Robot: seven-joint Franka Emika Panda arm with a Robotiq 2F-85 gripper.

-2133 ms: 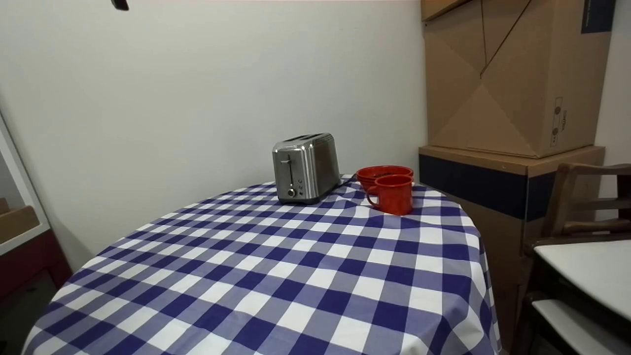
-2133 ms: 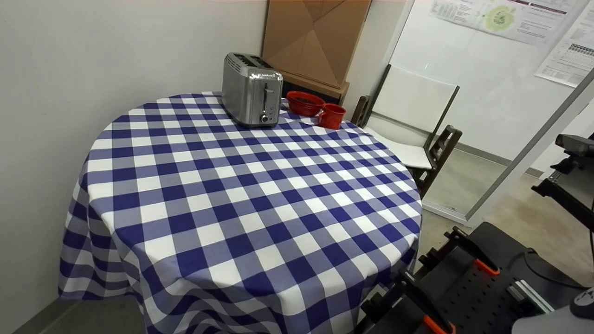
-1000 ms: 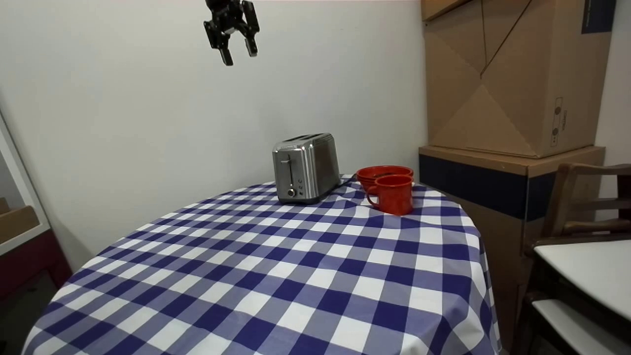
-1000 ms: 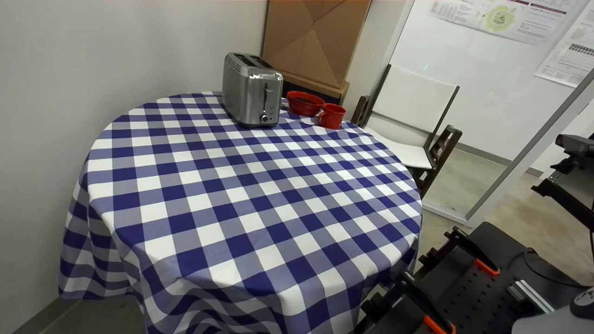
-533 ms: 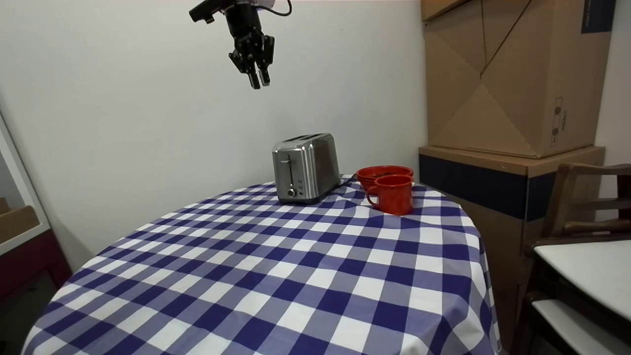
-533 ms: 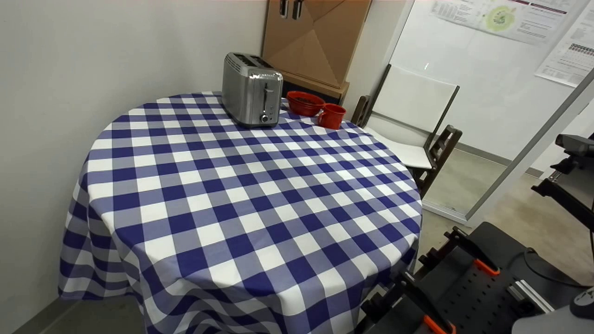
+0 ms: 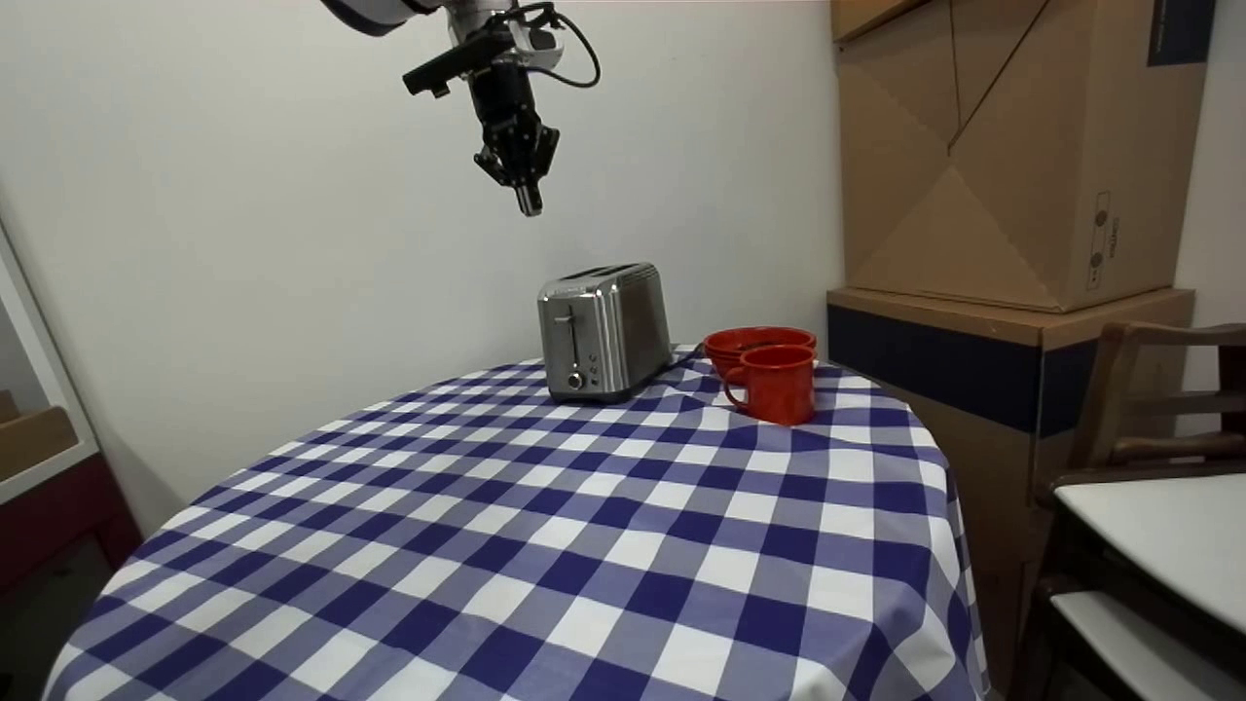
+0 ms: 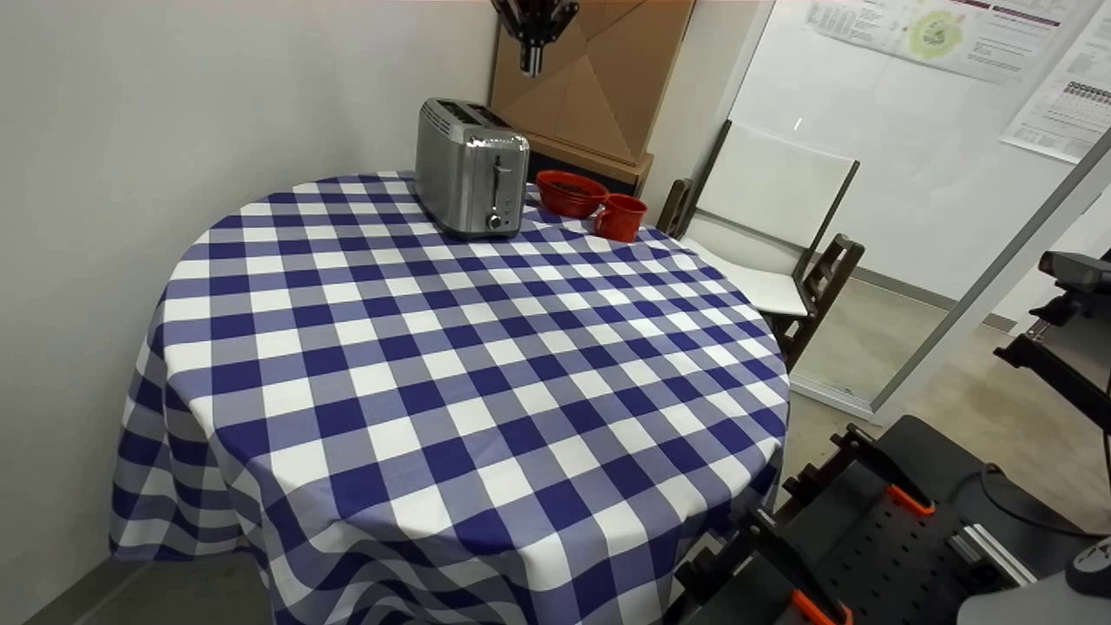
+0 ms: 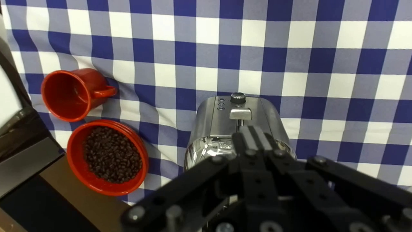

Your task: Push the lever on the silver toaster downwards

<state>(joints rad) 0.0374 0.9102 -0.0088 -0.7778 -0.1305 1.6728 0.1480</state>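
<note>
The lever [image 9: 240,113] sits high on the end face of the silver toaster [image 7: 605,336], unpushed. Above the toaster, apart from it, the hand [image 7: 529,202] hangs fully closed, holding nothing. Best to centre it over the lever, just outside the toaster's body, then press straight down. Near the toaster stands a red mug [image 7: 782,389].

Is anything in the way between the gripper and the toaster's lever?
Nothing that I can see: in both exterior views only open air shows between the gripper and the silver toaster, and the wrist view shows its lever uncovered.
</note>
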